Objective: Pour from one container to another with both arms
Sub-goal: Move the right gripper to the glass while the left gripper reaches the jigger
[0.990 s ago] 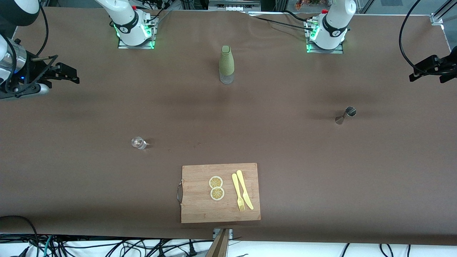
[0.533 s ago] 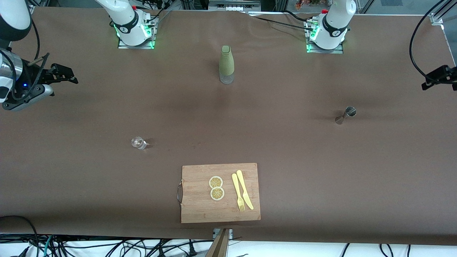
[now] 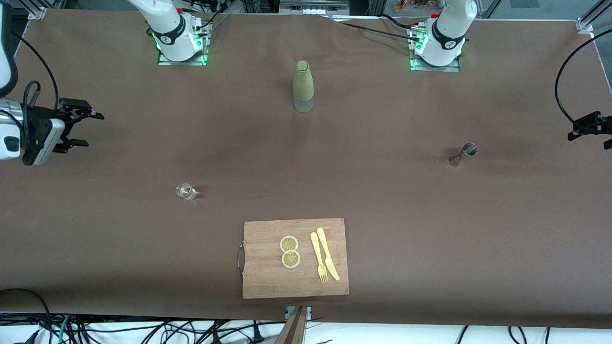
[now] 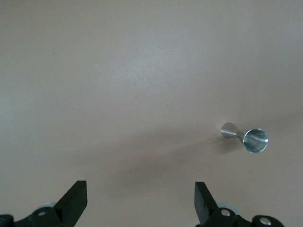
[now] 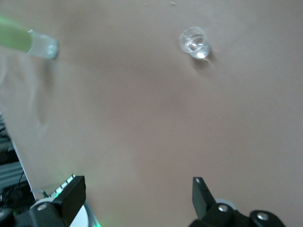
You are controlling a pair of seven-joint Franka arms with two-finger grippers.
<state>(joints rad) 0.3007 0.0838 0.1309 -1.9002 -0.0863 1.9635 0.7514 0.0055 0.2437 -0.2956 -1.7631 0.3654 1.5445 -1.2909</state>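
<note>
Hanging over the table's edge at the right arm's end, the right hand (image 3: 82, 128) points inward across the table with its two fingers spread wide and nothing between them; its white wrist leaves the front view at the side. The left hand (image 3: 593, 128) hangs over the table's edge at the left arm's end, also released and empty, with only its black tip and a looping cable showing in the front view. Both arms are drawn well apart from the things on the brown table (image 3: 382, 200). A steel jigger (image 3: 464, 154) stands upright toward the left arm's end. A small clear glass (image 3: 185, 191) stands toward the right arm's end. A green-sleeved bottle (image 3: 303, 86) stands upright between the two bases. Nearest the front camera lies a wooden cutting board (image 3: 267, 272) carrying two lemon slices (image 3: 289, 251), a yellow fork (image 3: 318, 257) and a yellow knife (image 3: 327, 253).
</note>
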